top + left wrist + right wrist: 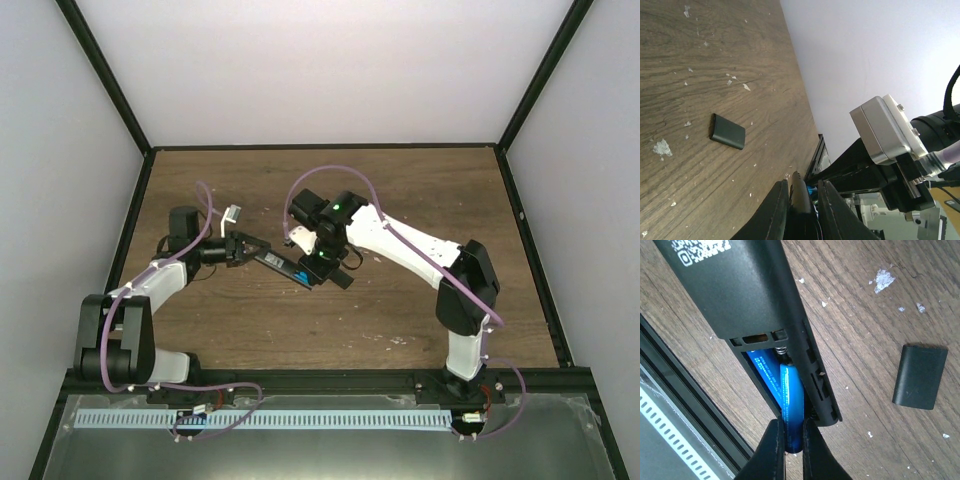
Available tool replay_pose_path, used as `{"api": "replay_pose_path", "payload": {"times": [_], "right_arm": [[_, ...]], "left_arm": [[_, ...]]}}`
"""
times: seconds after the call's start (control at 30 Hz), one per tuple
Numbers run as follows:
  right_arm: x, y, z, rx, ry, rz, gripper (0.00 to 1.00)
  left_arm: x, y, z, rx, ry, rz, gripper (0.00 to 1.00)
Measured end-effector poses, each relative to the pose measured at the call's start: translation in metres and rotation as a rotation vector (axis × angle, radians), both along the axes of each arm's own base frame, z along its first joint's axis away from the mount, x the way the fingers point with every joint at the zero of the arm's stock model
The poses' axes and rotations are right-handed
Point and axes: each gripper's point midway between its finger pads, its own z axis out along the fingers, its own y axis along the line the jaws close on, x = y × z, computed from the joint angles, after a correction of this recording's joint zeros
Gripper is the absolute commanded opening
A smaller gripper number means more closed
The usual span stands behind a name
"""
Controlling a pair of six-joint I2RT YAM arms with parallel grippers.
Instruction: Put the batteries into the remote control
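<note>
1. Top external view: the left arm (150, 285) reaches in from the left of the remote (280, 265), a slim black bar held slantwise above the middle of the wooden counter (400, 200).
2. Left jaws are closed on the remote's left end. In the left wrist view its two fingers (780, 212) clamp the bar edge-on between them, and a sliver of blue shows just past them.
3. Seen from the right wrist, the remote is turned back side up, with printed code on the end nearer the left jaws. The bay (790, 370) lies uncovered at the opposite end.
4. One battery, the other battery (760, 371), lies flat inside the bay along its left wall, its white print facing up.
5. Just to its right, the battery (790, 405) sits slanted, its upper end up at the spring (782, 352) and its lower end sticking out past the remote's end.
6. Right jaws are closed on that lower end, one dark finger (772, 452) on each side of the blue cylinder.
7. Right of the remote and apart from it, the short black cover (919, 376) lies flat on the counter with nothing touching it. Pale flecks (883, 277) dot the wood beyond it.
8. From the right of the remote the right arm (410, 245) bends in, its wrist over the bay end.
</note>
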Motion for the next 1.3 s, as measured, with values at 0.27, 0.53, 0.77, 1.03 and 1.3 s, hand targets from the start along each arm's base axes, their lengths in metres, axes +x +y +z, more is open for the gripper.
{"api": "replay_pose_path", "payload": {"times": [0.27, 0.53, 0.77, 1.03, 1.3], "right_arm": [[0.006, 0.001, 0.003, -0.001, -0.03, -0.004, 0.01], [0.011, 0.004, 0.005, 0.011, -0.058, -0.007, 0.01], [0.014, 0.005, 0.011, 0.026, -0.091, -0.007, 0.05], [0.019, 0.012, 0.017, 0.061, -0.121, -0.008, 0.11], [0.024, 0.014, 0.024, 0.081, -0.156, -0.013, 0.14]], "left_arm": [[0.004, 0.0, 0.005, -0.009, -0.013, 0.008, 0.0], [0.005, 0.0, 0.006, -0.016, -0.015, 0.015, 0.0], [0.006, 0.0, 0.008, -0.022, -0.01, 0.018, 0.0], [0.005, -0.002, 0.01, -0.031, -0.01, 0.009, 0.0], [-0.001, -0.005, 0.01, -0.045, 0.004, -0.017, 0.0]]}}
